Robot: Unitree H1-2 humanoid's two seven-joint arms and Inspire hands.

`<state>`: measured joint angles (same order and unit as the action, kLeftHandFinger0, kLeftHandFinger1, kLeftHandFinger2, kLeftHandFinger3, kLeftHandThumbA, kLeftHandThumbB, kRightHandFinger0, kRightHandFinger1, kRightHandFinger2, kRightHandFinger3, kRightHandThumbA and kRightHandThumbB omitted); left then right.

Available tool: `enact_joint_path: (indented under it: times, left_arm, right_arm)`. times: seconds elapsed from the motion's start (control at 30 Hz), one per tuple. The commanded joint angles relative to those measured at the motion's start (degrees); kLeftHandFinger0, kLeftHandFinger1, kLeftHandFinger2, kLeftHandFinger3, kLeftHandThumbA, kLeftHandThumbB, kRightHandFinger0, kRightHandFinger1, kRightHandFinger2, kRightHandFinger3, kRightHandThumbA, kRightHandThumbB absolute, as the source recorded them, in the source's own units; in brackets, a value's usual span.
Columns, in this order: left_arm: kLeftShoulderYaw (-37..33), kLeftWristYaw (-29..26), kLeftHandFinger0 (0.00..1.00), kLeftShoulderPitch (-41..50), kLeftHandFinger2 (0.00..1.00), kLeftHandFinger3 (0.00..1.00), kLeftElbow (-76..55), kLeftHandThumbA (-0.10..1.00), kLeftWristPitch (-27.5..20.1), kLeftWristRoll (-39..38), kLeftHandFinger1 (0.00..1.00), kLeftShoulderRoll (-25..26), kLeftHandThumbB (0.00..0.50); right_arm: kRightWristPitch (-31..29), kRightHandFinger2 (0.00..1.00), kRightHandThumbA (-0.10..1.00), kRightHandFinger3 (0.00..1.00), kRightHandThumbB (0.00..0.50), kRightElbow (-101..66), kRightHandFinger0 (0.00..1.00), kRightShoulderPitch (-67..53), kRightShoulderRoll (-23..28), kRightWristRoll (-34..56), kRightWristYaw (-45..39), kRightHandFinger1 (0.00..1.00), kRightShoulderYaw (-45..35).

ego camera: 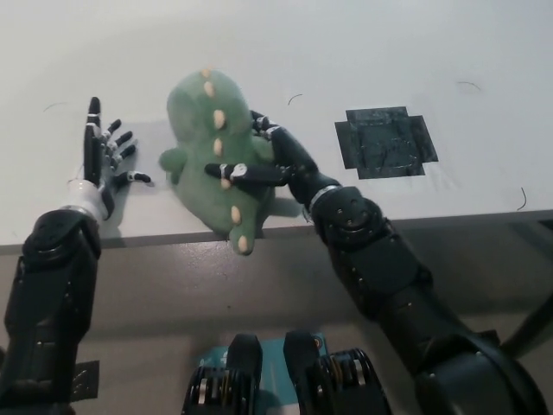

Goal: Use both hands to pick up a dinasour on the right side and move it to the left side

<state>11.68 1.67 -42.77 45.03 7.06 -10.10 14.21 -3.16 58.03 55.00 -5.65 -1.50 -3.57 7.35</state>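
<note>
Dinosaur (216, 147) lies lengthwise toward frame bottom on our counter (449, 69), right hand (268, 160) clasping its right flank. Left hand (104, 156), fingers spread and empty, is moving just left of it.

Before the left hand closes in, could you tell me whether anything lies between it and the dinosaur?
Nothing visible does: only bare table separates the open left hand from the dinosaur, which the right hand already grips.

We see a white table (389, 69) carrying a green plush dinosaur (216, 151) near its front edge and a black tape patch (384, 143) to its right.
</note>
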Motion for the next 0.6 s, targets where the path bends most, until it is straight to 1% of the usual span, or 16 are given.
enact_joint_path:
  times: [0.0,0.03,0.07,0.1,0.13,0.17,0.23,0.27,0.3,0.33,0.37,0.4,0.43,0.5,0.53,0.57]
  left_arm:
    - [1.58,1.52,1.00,-0.64,1.00,1.00,0.68,1.00,-3.06,-0.99,1.00,4.31,0.478]
    - [1.73,2.33,1.00,-0.45,1.00,1.00,0.95,1.00,-3.69,-1.29,1.00,4.81,0.477]
    - [1.63,2.69,1.00,-0.40,1.00,1.00,1.04,1.00,-3.86,-1.16,1.00,5.12,0.461]
    - [1.58,3.62,1.00,-0.34,1.00,1.00,1.36,1.00,-4.25,-1.31,1.00,5.51,0.464]
    - [1.65,4.54,1.00,-0.32,1.00,1.00,1.24,1.00,-4.07,-1.66,1.00,5.99,0.472]
    - [1.74,4.95,1.00,-0.11,1.00,1.00,1.02,1.00,-3.95,-1.84,1.00,6.23,0.472]
    - [1.42,5.11,1.00,0.41,1.00,1.00,-0.07,1.00,-3.45,-1.43,1.00,6.75,0.457]
    - [1.32,5.71,1.00,0.90,1.00,1.00,-0.71,1.00,-3.49,-1.41,1.00,7.24,0.430]
    - [1.26,6.26,1.00,1.24,1.00,1.00,-0.83,1.00,-3.90,-1.43,1.00,7.57,0.426]
    - [1.36,6.39,1.00,1.46,1.00,1.00,-1.03,1.00,-4.00,-1.56,1.00,7.60,0.441]
    - [1.46,7.00,1.00,1.86,1.00,1.00,-1.20,1.00,-4.57,-1.81,1.00,7.83,0.438]
    - [1.63,7.43,1.00,2.04,1.00,1.00,-1.21,1.00,-4.67,-2.18,1.00,7.94,0.456]
    - [1.74,7.58,1.00,2.13,1.00,1.00,-1.20,1.00,-4.67,-2.37,1.00,8.06,0.460]
    - [1.62,8.81,1.00,3.03,1.00,1.00,-2.03,1.00,-5.25,-2.77,1.00,8.39,0.459]
    - [1.59,8.93,1.00,3.41,1.00,1.00,-2.81,1.00,-5.09,-2.94,1.00,8.28,0.449]
    - [1.54,8.84,1.00,3.90,1.00,1.00,-4.24,1.00,-4.37,-2.98,1.00,8.15,0.462]
  right_arm:
    - [2.01,1.00,1.00,1.00,0.211,-2.55,1.00,1.94,1.51,0.63,-1.59,1.00,-1.21]
    - [1.40,1.00,1.00,1.00,0.205,-2.39,1.00,1.90,1.55,1.43,-2.07,1.00,-1.87]
    - [1.68,1.00,1.00,1.00,0.238,-2.39,1.00,1.80,1.69,1.92,-2.34,1.00,-2.41]
    - [2.10,1.00,1.00,1.00,0.260,-3.08,1.00,1.50,1.83,2.11,-2.40,1.00,-2.80]
    - [2.49,1.00,1.00,1.00,0.242,-3.47,1.00,1.49,2.19,2.54,-2.73,1.00,-3.38]
    - [2.70,1.00,1.00,1.00,0.234,-3.68,1.00,1.40,2.23,2.63,-2.91,1.00,-3.66]
    - [2.90,1.00,1.00,1.00,0.220,-4.31,1.00,1.07,2.49,2.57,-3.30,1.00,-3.91]
    - [2.65,1.00,1.00,1.00,0.217,-4.61,1.00,0.77,2.82,2.39,-3.41,1.00,-3.90]
    - [2.36,1.00,1.00,1.00,0.217,-4.77,1.00,0.61,3.28,2.19,-3.77,1.00,-3.78]
    - [2.35,1.00,1.00,1.00,0.211,-4.96,1.00,0.54,3.45,2.12,-3.99,1.00,-3.74]
    - [1.68,1.00,1.00,1.00,0.219,-5.46,1.00,0.25,4.01,1.65,-4.15,1.00,-3.43]
    - [1.29,1.00,1.00,1.00,0.225,-5.76,1.00,-0.02,4.33,1.71,-4.30,1.00,-3.51]
    - [1.16,1.00,1.00,1.00,0.225,-5.64,1.00,0.00,4.32,1.79,-4.39,1.00,-3.58]
    - [0.64,1.00,1.00,1.00,0.224,-5.35,1.00,-0.17,5.04,2.10,-5.06,1.00,-3.83]
    - [0.42,1.00,1.00,1.00,0.221,-5.43,1.00,-0.28,5.18,2.12,-5.13,1.00,-3.88]
    - [-0.02,1.00,1.00,1.00,0.224,-5.29,1.00,-0.29,5.33,1.63,-4.89,1.00,-3.57]
